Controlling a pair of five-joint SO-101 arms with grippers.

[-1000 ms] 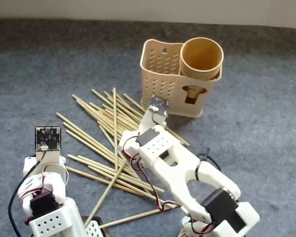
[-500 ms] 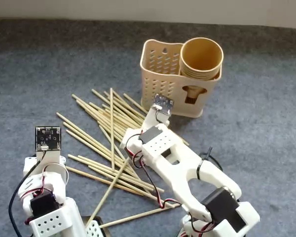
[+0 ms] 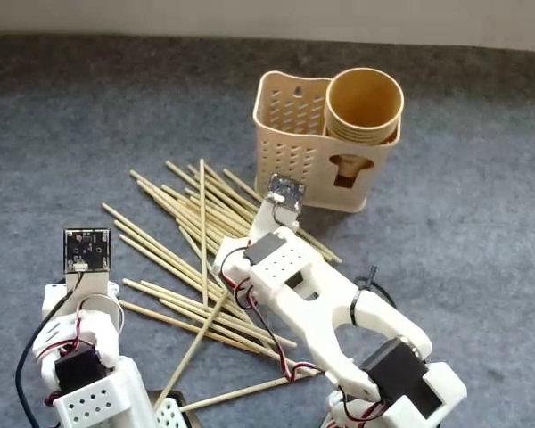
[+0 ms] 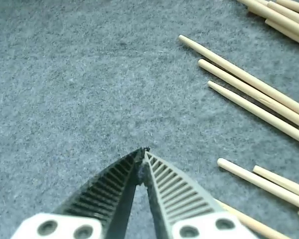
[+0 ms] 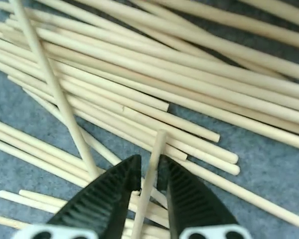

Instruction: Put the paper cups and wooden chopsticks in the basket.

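The right claw sits part open around 1 chopstick over the pile; the left claw sits closed, empty.

I see a stack of tan paper cups standing upright, mouths up, in the cream perforated plastic basket, in the compartment that lies to the right in my high view. The basket stands upright at the far side of the grey carpeted worktop. Pale round wooden chopsticks lie flat in a loose, criss-crossed fan just in front of the basket. A single chopstick rests across the others, its end between the jaws of the right tool, which sit close against it.
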